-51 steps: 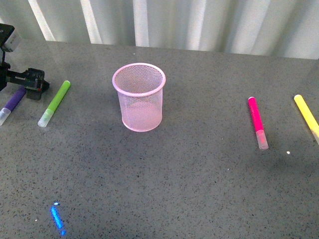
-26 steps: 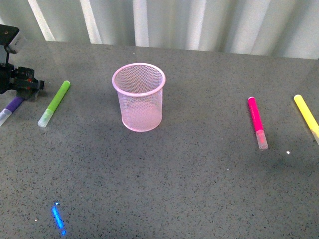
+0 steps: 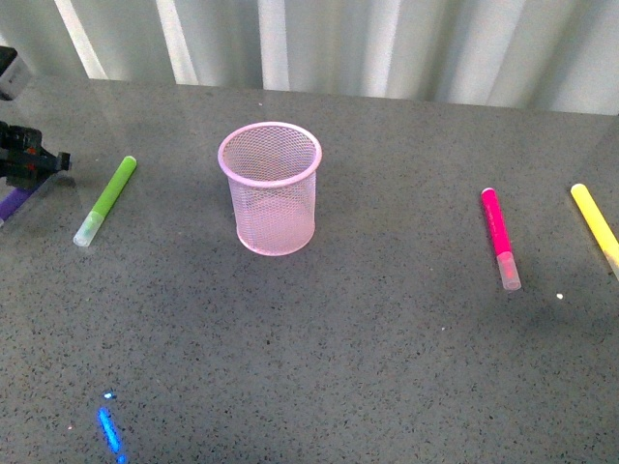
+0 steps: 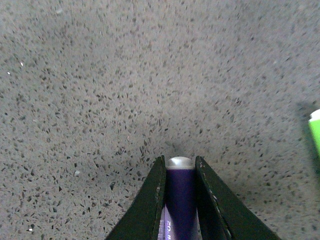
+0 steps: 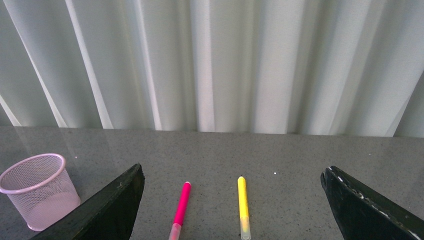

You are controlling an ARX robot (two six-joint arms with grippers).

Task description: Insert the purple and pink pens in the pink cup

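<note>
Speckled grey table (image 3: 387,367), matte and stone-like, flecked with dark and pale grains. Behind it, a pale curtain (image 3: 387,48) hanging in soft vertical folds.

Near the middle, upright: the pink cup (image 3: 274,198), a light pink wire-mesh cylinder, slightly narrower at the base, topped by a smooth solid rim. Mesh open enough to show its own far wall through the near one.

At the far left edge of the front view, the black left gripper (image 4: 180,161), clamped on the purple pen (image 4: 180,200). From the left wrist: two dark tapered fingers (image 4: 150,200) pressed against either side of a glossy dark purple barrel with a pale rounded end and a scrap of white lettering, too cut off to read. Impossible to tell whether resting on the table or raised off it.

Just right of that and apart from it, the lime green marker (image 3: 104,201), a slim round barrel lying flat, clear cap toward the near side.

Well to the right of the cup, the pink pen (image 3: 498,232): magenta barrel, clear translucent cap at the near end, flat on the table and untouched. Further right, near the edge, the yellow marker (image 3: 595,224), also flat.

Seen only from its own wrist, the right gripper (image 5: 232,171): spread wide and holding nothing, black wedge-shaped fingers far apart, with pink pen and yellow marker showing between them.
</note>
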